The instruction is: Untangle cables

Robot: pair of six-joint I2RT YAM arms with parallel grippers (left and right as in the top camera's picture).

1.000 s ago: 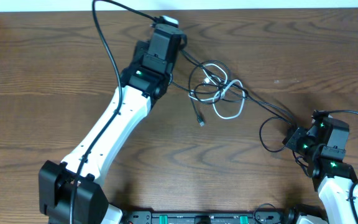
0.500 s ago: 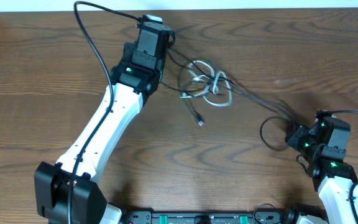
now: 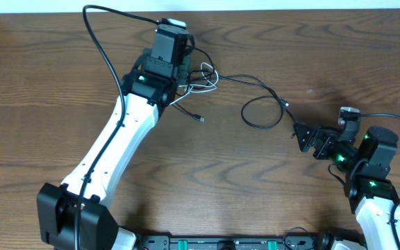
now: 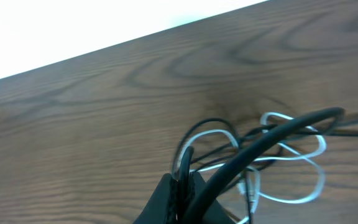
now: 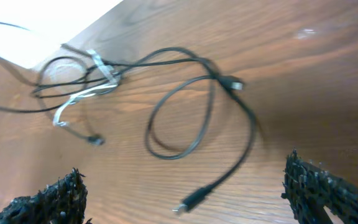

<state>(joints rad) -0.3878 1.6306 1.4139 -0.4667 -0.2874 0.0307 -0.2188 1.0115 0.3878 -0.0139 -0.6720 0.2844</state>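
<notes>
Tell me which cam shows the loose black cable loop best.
Right wrist: the black cable loop lies whole and large, plug ends visible, nothing over it. Overhead shows it whole but small. Left wrist shows only the tangle at the left claw, not the loop.

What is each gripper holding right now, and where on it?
Left gripper pinches the cables at a loop of the tangle; right gripper is open, holding nothing.
</notes>
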